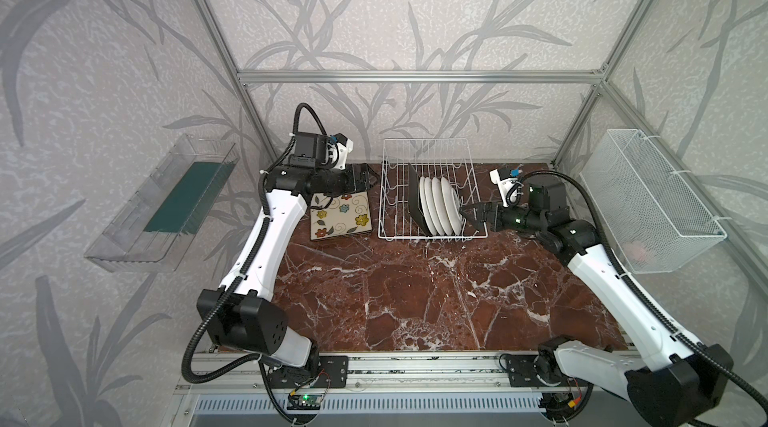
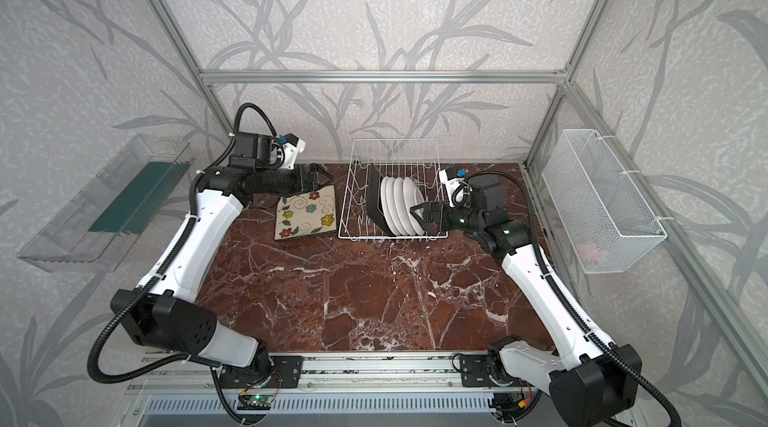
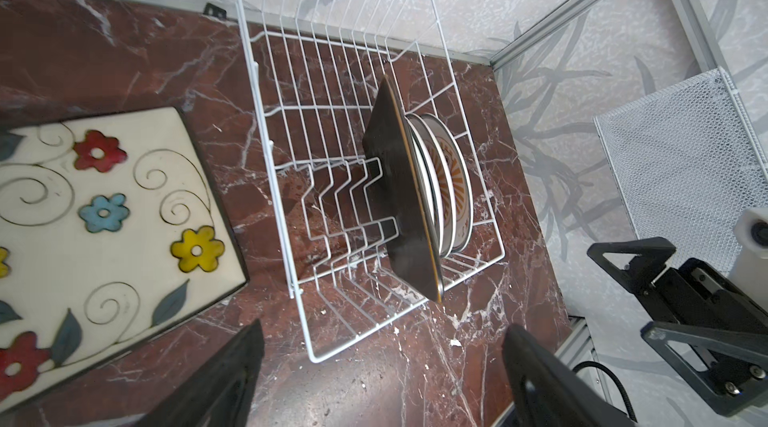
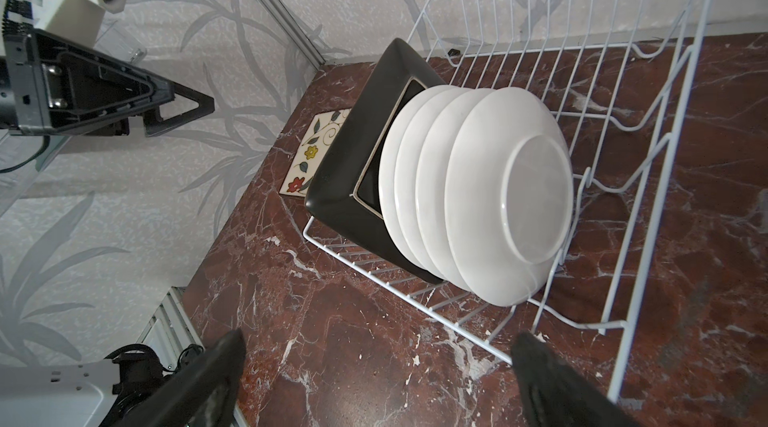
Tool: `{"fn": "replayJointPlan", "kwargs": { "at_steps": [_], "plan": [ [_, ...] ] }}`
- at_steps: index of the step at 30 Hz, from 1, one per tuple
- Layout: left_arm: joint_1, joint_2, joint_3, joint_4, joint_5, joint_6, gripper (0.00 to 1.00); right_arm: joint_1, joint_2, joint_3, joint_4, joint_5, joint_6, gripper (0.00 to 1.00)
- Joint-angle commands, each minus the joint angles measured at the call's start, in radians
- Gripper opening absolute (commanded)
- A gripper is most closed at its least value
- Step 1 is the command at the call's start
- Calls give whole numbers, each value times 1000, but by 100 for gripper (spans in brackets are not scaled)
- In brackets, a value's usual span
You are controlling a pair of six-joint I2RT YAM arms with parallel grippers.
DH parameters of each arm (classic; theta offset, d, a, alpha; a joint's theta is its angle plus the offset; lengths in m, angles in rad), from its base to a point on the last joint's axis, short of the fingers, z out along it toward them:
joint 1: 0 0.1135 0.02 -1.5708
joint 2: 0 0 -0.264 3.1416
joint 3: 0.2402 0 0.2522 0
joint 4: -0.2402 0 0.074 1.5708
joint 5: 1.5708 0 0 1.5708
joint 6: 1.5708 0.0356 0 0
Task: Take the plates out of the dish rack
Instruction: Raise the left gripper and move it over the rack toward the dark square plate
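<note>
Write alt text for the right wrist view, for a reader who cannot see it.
Four round white plates stand on edge in a white wire dish rack, a square black plate beyond them. The rack sits on a red-brown marble table; the right gripper, jaws open, frames the foreground.

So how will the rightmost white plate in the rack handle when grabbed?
Likely stiff and breakable; the round white plate looks like glazed ceramic. Its glossy face suggests slippery. Standing on edge in the dish rack, it might roll.
</note>
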Motion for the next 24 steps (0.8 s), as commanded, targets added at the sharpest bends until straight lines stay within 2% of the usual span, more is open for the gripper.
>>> {"fn": "replayJointPlan", "kwargs": {
  "at_steps": [1, 4, 11, 15, 24],
  "plan": [
    [-37, -32, -34, 6, -69, -34, 87, 7, -11, 2, 10, 21, 1, 99],
    [-69, -36, -67, 27, -143, -36, 82, 7, -6, -4, 42, 10, 36, 99],
    [-145, 12, -90, 102, -145, -74, 75, 10, 12, -13, 48, 4, 58, 99],
    [-197, 95, -16, 85, -125, -56, 73, 10, 16, -17, 54, 3, 58, 99],
    [-274, 293, 200, -25, -183, 9, 65, 10, 8, -24, 56, 2, 50, 99]
  ]
}}
